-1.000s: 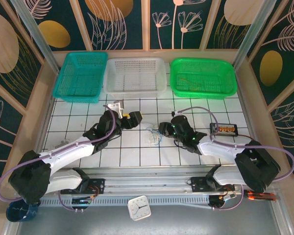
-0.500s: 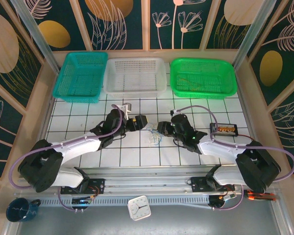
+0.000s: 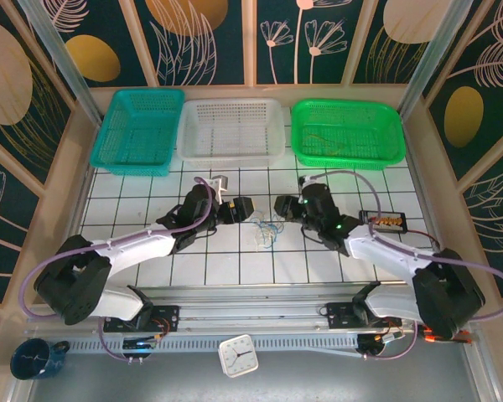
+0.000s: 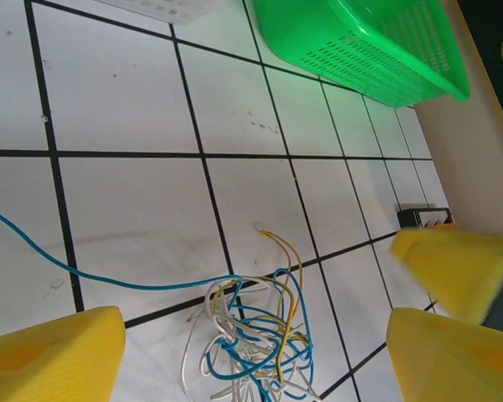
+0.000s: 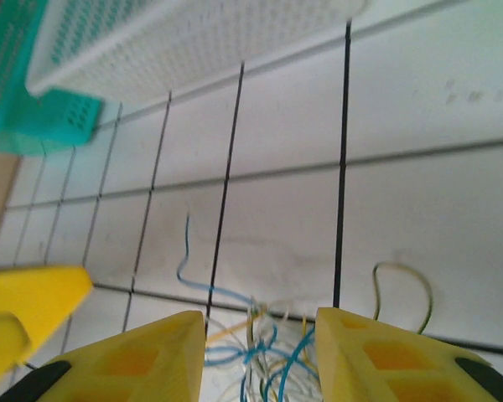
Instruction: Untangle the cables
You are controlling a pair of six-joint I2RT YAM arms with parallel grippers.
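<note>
The cables (image 3: 265,231) are a small knot of thin blue, yellowish and whitish wires on the white tiled table (image 3: 134,209). My left gripper (image 3: 246,209) hovers just left of the knot and my right gripper (image 3: 282,207) just right of it, the two facing each other. In the left wrist view the cables (image 4: 253,335) lie between the wide-apart yellow fingers (image 4: 54,356) of the open left gripper (image 4: 251,335), untouched. A blue strand runs off to the left. In the right wrist view the right gripper (image 5: 261,343) is partly open, with the cables (image 5: 268,356) in the gap, not pinched.
Along the far edge stand a teal basket (image 3: 138,130), a white basket (image 3: 230,130) and a green basket (image 3: 348,134). A small black connector box (image 3: 384,221) lies right of the right arm. A clock (image 3: 237,355) and a cup (image 3: 33,358) sit by the rail.
My left gripper has moved right, up to the knot. My right gripper has shifted slightly toward the far side. Both jaws have narrowed a little.
</note>
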